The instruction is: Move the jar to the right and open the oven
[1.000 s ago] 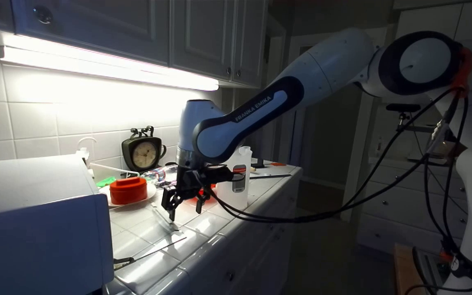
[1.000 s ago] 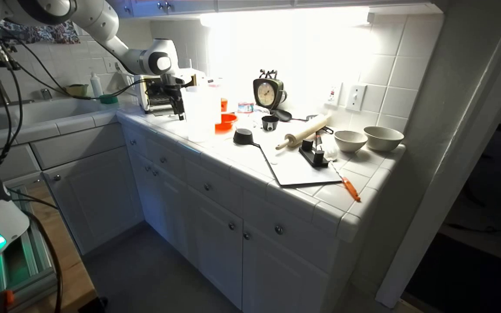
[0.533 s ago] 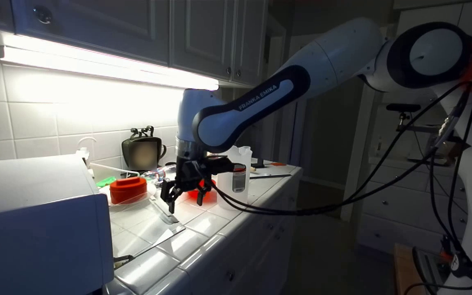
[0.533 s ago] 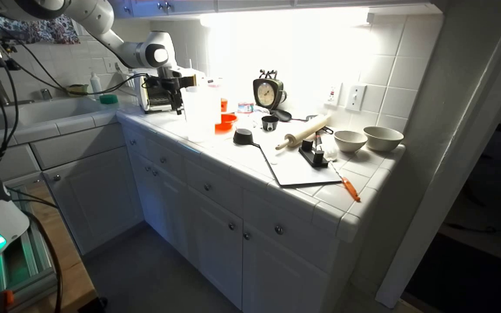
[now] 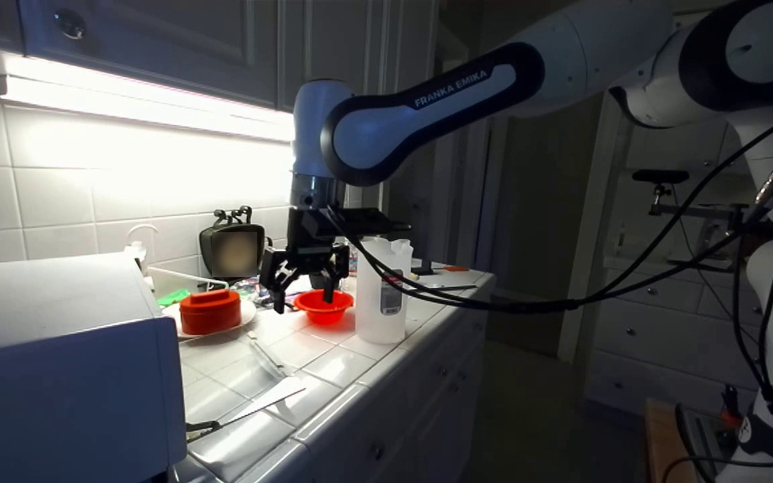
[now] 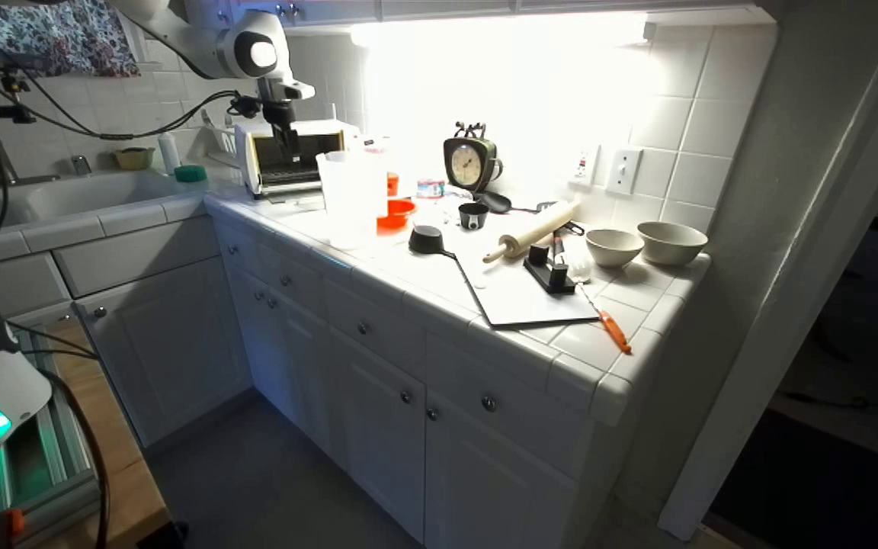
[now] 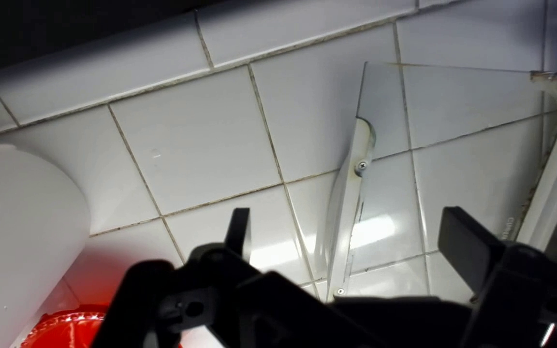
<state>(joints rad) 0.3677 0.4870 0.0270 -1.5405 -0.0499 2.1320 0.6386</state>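
Note:
The white oven (image 5: 58, 376) stands at the left in an exterior view; its dark front opening (image 6: 313, 152) shows in an exterior view. Its glass door is folded down over the counter, with a white handle (image 7: 348, 212) along its outer edge; the handle also shows in an exterior view (image 5: 269, 357). My gripper (image 5: 304, 306) is open and empty, pointing down above the door. In the wrist view the handle lies below and between the fingertips (image 7: 348, 232), apart from them. The whitish jar (image 5: 380, 308) stands upright beyond the gripper, near the counter edge; it also shows in the wrist view (image 7: 22, 232).
A red bowl (image 5: 325, 308) sits beside the jar. A red lidded container (image 5: 210, 312) on a plate and a clock (image 6: 469, 162) stand along the wall. A rolling pin (image 6: 534, 229), cutting board (image 6: 515, 309) and two bowls (image 6: 671, 242) lie farther along the counter.
My open gripper has risen straight up from close above the door, uncovering the red bowl, jar and oven front. The door edge lifted slightly, then came back down.

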